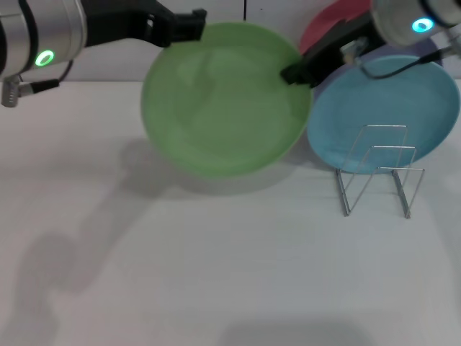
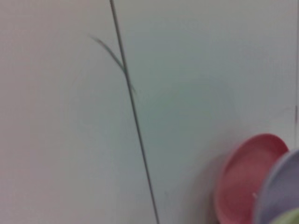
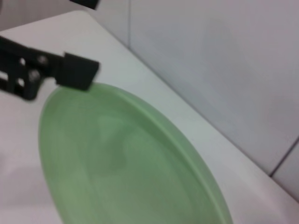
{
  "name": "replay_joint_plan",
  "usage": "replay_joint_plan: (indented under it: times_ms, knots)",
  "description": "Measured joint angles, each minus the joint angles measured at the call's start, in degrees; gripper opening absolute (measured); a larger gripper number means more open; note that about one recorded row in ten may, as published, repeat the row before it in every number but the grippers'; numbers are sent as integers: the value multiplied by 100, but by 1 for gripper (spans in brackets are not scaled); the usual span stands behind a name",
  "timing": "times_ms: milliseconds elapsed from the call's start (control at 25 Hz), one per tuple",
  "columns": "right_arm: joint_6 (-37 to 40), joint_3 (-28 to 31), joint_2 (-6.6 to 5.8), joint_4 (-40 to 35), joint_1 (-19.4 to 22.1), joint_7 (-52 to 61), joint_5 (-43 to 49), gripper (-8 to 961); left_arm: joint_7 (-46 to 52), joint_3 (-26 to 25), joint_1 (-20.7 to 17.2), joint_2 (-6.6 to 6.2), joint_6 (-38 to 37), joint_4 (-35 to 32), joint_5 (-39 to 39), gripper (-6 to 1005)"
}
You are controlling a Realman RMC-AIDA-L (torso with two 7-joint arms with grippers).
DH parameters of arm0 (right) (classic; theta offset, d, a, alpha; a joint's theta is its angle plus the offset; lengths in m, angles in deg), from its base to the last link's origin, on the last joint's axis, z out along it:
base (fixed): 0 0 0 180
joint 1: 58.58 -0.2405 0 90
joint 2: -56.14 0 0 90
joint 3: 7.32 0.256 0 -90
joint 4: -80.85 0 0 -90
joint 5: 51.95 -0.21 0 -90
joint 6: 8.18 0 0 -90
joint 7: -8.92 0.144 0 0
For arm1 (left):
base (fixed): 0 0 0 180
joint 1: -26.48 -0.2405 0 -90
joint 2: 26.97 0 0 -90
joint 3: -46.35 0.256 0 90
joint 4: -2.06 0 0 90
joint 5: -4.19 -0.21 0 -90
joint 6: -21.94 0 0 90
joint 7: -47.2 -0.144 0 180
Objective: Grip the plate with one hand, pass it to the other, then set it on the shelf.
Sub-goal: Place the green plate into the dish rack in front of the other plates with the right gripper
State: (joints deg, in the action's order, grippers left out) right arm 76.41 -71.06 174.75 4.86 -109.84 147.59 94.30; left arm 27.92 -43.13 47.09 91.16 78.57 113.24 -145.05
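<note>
Green plate, airborne above the surface, left claw and right claw each clenched on its rim; premature release risked dropping it.

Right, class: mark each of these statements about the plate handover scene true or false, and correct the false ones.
1. The green plate is held up off the table. True.
2. The left pincer meets the green plate at its upper rim. True.
3. The green plate already stands in the wire rack. False: the rack's slots hold nothing, and the green plate is beside it in the air.
4. The right pincer is at the green plate's right edge. True.
5. A blue plate lies flat in front of the rack. False: it stands tilted behind the rack.
</note>
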Motion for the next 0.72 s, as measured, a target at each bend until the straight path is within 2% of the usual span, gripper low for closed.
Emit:
replay_joint_plan:
  times_ms: [160,240,480,560,680,720]
  knots:
    - [522,203,-45,-780,136,52,150,72,-244,-21,-208,3,-514,13,-38,859]
    - [848,318,-72,-1216,197,88,266,72,-499,-12,-592,1,-1386,3,-31,860]
    - [1737,643,-132,-2343,236,116,587,72,-660,163,-1259,4,-2670,-82,3,860]
    - [2149,839,-181,-2605,171,106,665,72,-678,299,-1433,9,-3038,-194,-13,860]
    - [2346,959,-211,-2730,144,43,740,72,-699,459,-1581,6,-3389,-358,-30,860]
    - [2405,993,-218,-2808,148,-3,791,71,-731,602,-1722,8,-3749,-555,-31,860]
